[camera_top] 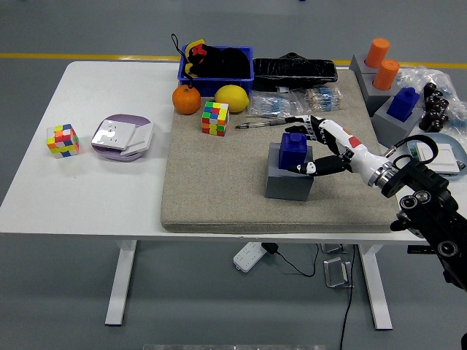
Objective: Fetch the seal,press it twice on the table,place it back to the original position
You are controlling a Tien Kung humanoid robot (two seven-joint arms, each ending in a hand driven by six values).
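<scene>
A: The right hand sits around the blue seal — fingers over the far side, thumb at the near side, opening to let it go, it seems.
B: And the seal?
A: Upright on its grey block, mid-mat on the bench. Probably light, rigid plastic — best pinched on the flat sides, low down.

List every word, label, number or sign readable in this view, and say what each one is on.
No text here can be read.
White card stack on the purple plate: dark marks, too small to read.
Clear packets behind the pen: blue print, blurred.
White box at the right edge: no legible print.
Blue seal on its grey block, with the right hand around it: no visible marking.
</scene>
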